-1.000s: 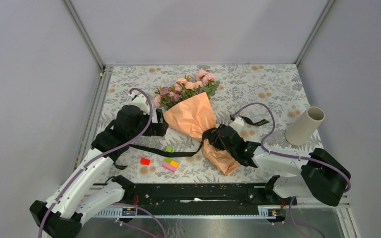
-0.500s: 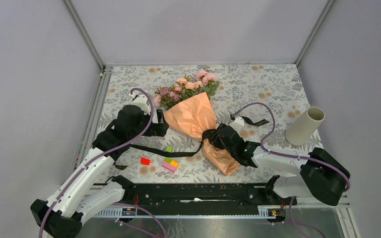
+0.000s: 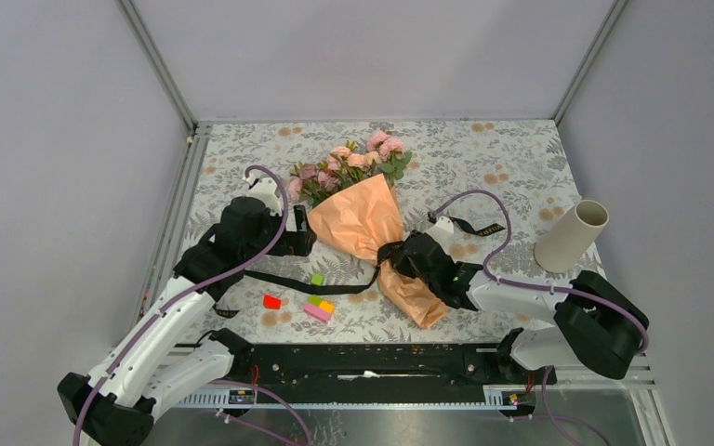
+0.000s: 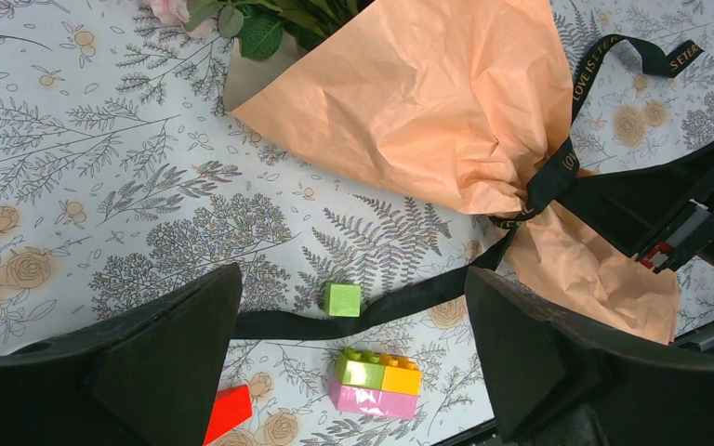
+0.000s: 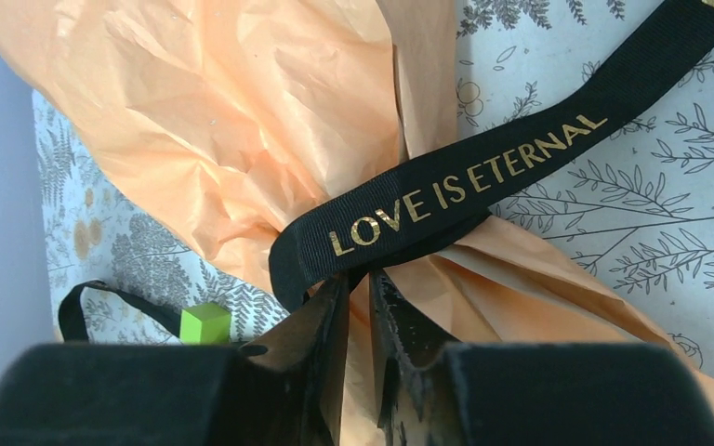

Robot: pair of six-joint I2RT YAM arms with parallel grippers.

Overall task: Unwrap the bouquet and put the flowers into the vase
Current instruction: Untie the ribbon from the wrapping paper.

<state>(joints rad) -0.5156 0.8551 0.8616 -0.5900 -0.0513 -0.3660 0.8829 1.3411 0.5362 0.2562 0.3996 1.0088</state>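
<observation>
The bouquet (image 3: 363,218) lies on the flowered tablecloth in crinkled orange paper (image 4: 428,102), tied at its waist with a black ribbon (image 5: 446,200). The flowers (image 3: 349,163), pink and peach roses with green leaves, stick out of its far end. At the right, the beige vase (image 3: 572,235) stands apart. My right gripper (image 3: 395,253) is at the ribbon knot; in the right wrist view its jaws (image 5: 360,276) are nearly together, pinching the ribbon's fold. My left gripper (image 3: 296,232) hovers left of the bouquet, wide open (image 4: 351,274), holding nothing.
A loose ribbon tail (image 3: 297,282) runs left across the cloth; another tail (image 3: 483,228) lies toward the vase. A green cube (image 4: 342,299), a green, yellow and pink brick stack (image 4: 376,381) and a red block (image 3: 271,301) sit near the front. Metal frame rails border the table.
The right gripper's jaws have narrowed onto the ribbon at the knot, and its arm has crept slightly left. Left arm and bouquet have not moved.
</observation>
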